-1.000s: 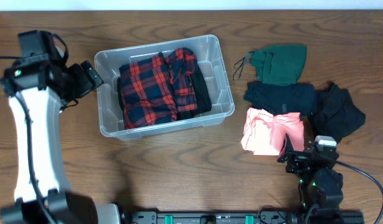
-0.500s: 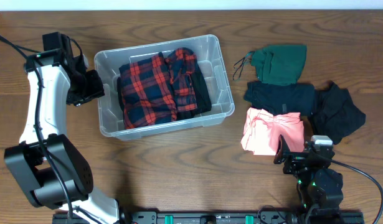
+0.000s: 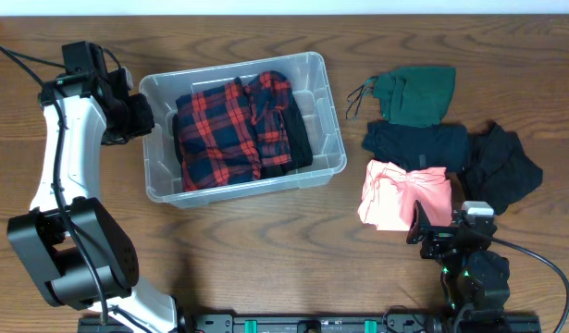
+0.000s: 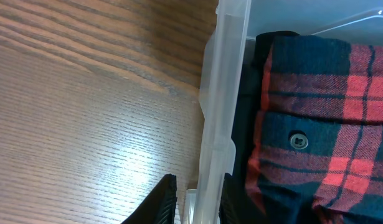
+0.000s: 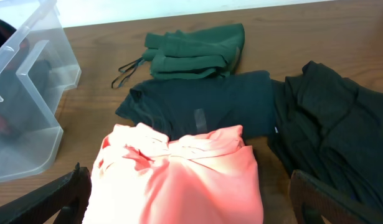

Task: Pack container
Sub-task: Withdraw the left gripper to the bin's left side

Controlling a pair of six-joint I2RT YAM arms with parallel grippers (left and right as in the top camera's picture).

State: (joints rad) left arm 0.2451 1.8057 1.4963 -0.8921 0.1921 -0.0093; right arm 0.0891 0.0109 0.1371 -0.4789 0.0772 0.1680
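The container (image 3: 332,111), a clear plastic bin, stands left of centre and holds a folded red and navy plaid garment (image 3: 224,134) over dark clothing. My left gripper (image 3: 143,118) is at its left short wall. In the left wrist view, the left gripper (image 4: 197,190) has one finger outside and one inside the container's rim (image 4: 225,74), pinched on it, next to the plaid garment (image 4: 328,93). My right gripper (image 3: 437,231) stands wide open at the near edge of a pink garment (image 3: 404,196). In the right wrist view, the right gripper (image 5: 192,190) holds nothing.
Right of the bin lie a green garment with a drawstring (image 3: 418,94), a dark folded shirt (image 3: 418,143) and a crumpled black garment (image 3: 501,165). The bin's near corner (image 5: 29,93) shows at the left of the right wrist view. Bare wood lies in front of the bin.
My left arm has swung in to the bin's left wall, and its jaws have gone from wide open to pinched on the rim. The right arm has hardly moved.
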